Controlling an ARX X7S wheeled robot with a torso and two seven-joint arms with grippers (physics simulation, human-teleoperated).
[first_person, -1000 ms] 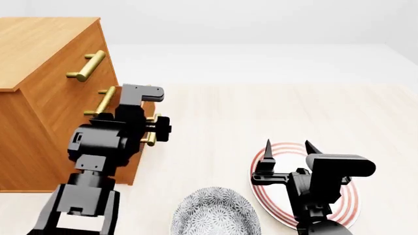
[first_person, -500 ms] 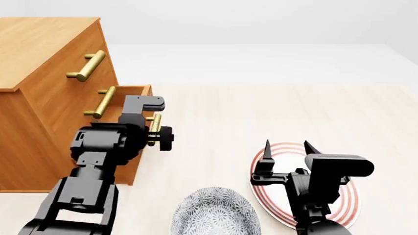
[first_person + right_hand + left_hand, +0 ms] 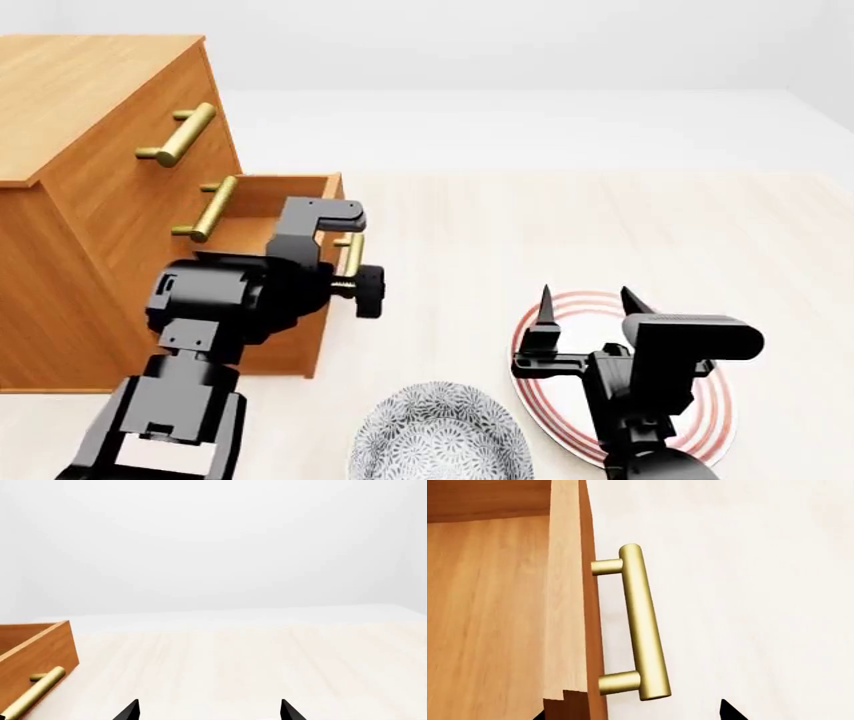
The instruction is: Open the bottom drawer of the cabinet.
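- I see a pale wooden table (image 3: pixel 561 230) against a white backdrop.
- The cabinet (image 3: pixel 80 200) stands far left, its bottom drawer (image 3: pixel 287 200) pulled out.
- My left hand (image 3: pixel 350 262) is at the drawer's handle (image 3: pixel 642 625); its grip I cannot tell.
- My right hand (image 3: pixel 585 298) hovers spread wide over a striped plate (image 3: pixel 721 400).

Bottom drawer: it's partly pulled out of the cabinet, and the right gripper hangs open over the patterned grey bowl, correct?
Not quite. The bottom drawer is partly pulled out of the cabinet, but the open right gripper hangs over the red-ringed plate, not the patterned grey bowl. The head view shows this.

The bottom drawer (image 3: pixel 494 615) is matt wood (handle (image 3: pixel 642 625) satin brass).
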